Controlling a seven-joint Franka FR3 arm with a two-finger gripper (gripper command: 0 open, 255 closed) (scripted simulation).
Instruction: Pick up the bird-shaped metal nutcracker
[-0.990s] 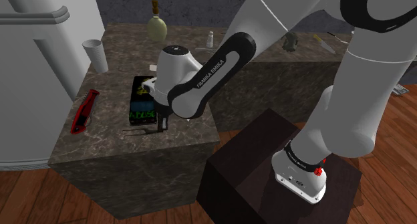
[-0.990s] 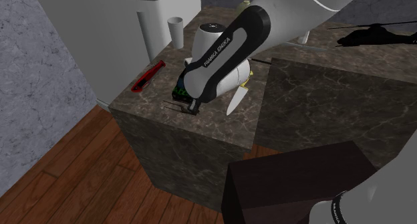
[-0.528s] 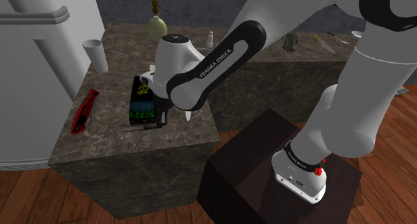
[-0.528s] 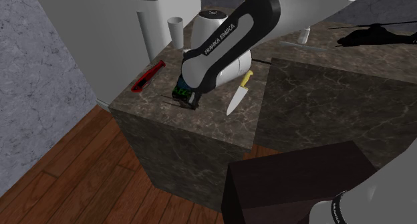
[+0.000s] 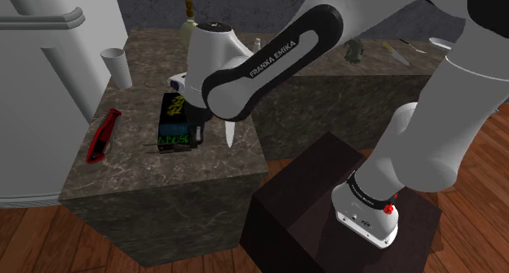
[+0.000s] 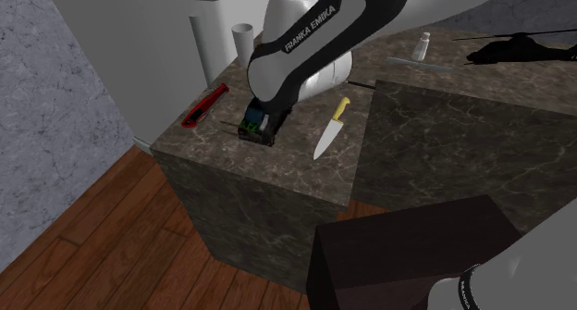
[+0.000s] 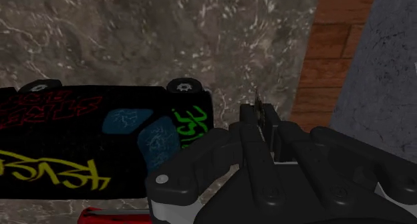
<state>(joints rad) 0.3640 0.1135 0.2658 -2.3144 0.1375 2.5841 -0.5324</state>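
Over the last second the arm has been raised and drawn back across the dark marbled countertop [image 5: 139, 172], and the nutcracker [image 6: 230, 125] has been carried up with it. A second ago it lay on the stone just beside the black toy van. Now it is seen as a thin dark sliver jutting out from the gripper [image 6: 259, 123], above the counter's front edge. From this it is judged that the grasp has been made and the lift is under way, so the task appears close to done, provided the hold is kept.

In the wrist view the gripper [image 7: 262, 126] is seen with its black fingers closed together, and a narrow grey strip of the nutcracker [image 7: 259, 111] is pinched between them. The strip looks thin, hard and metallic, with a slightly toothed edge. No bird outline can be made out from these angles.

Below it lies the toy van — a boxy black body with blue windows and small dark wheels, painted with green, yellow, red and blue graffiti. The countertop is rendered as polished stone, brown-grey with pale veining, and plank flooring shows beyond its edge. Elsewhere on the counter are noted a red utility knife [image 6: 205, 105], a yellow-handled kitchen knife [image 6: 331, 130] with a pale pointed blade, and a plain white cup [image 6: 243, 40].
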